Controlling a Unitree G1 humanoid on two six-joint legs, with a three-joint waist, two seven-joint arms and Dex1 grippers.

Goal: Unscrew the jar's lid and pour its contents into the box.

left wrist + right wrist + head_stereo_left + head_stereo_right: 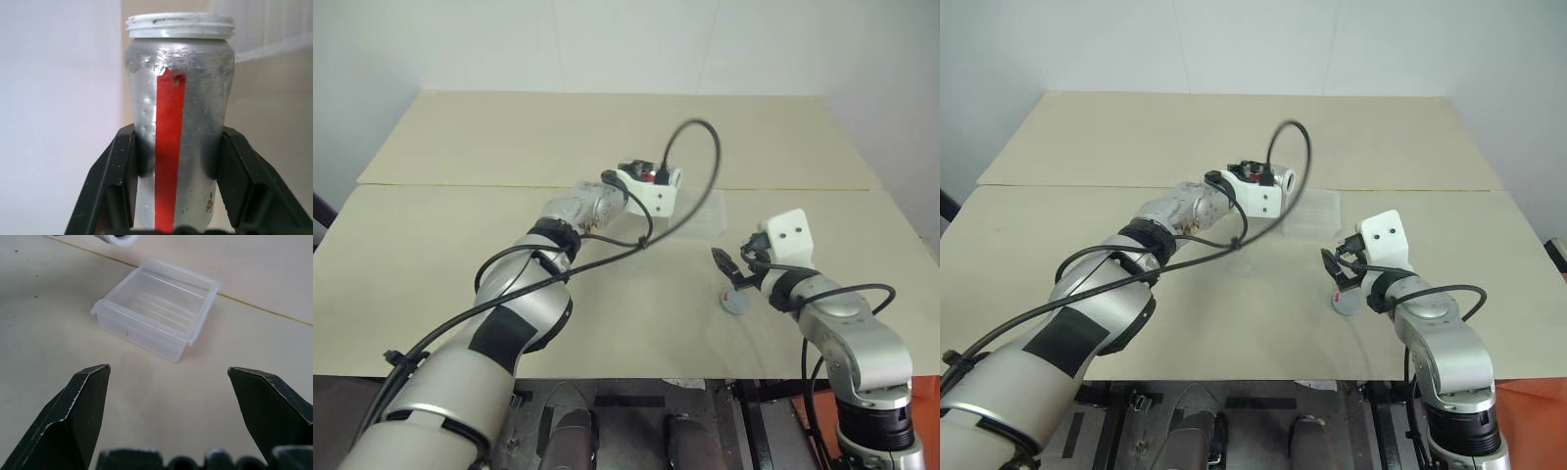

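Near the bench's (431,255) front edge, right of centre, the lid (736,300) lies flat by the right gripper (168,382), fingers spread wide. Beyond it sits the box (159,306), mid-bench (bare board all round). Above it, the left gripper (176,161) clamps the jar (178,117), uncapped.

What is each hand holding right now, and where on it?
Left hand grips the jar by its lower body, one finger on each side. Right hand is open, holding nothing.
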